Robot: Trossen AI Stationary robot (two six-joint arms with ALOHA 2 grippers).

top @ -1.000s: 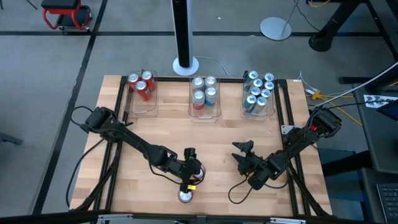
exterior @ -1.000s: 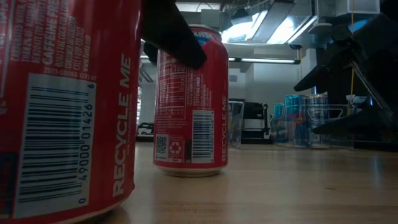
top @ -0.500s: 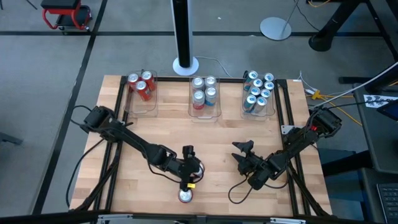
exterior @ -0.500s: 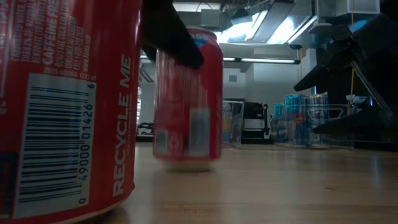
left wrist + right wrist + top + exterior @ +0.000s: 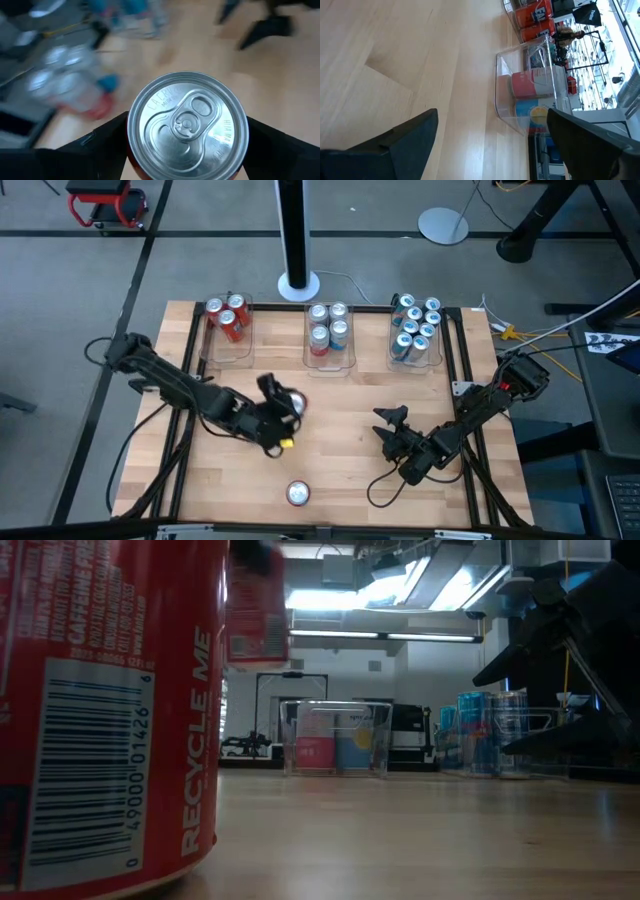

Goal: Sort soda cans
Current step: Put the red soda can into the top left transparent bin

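Left gripper (image 5: 282, 408) has its fingers clamped on either side of a red can (image 5: 188, 123), and the left wrist view looks straight down on the silver top with the pull tab. In the low view that can (image 5: 254, 602) hangs up off the wood table (image 5: 350, 395), so it's clearly lifted. From the gripper, the three clear bins sit further out toward the far edge of the table: the one with red cans (image 5: 228, 317) is off to the gripper's left, the middle one with silver-and-red cans (image 5: 329, 326) is the closest, ahead and slightly to its right, and the teal-blue cans (image 5: 415, 326) are way over on the right. Another red can (image 5: 298, 494) stands alone behind the gripper near the front edge, well apart from it, and it fills the low view's left side (image 5: 110, 710). The right gripper (image 5: 390, 430) is parked over the right half of the table with its fingers spread wide and nothing in them.
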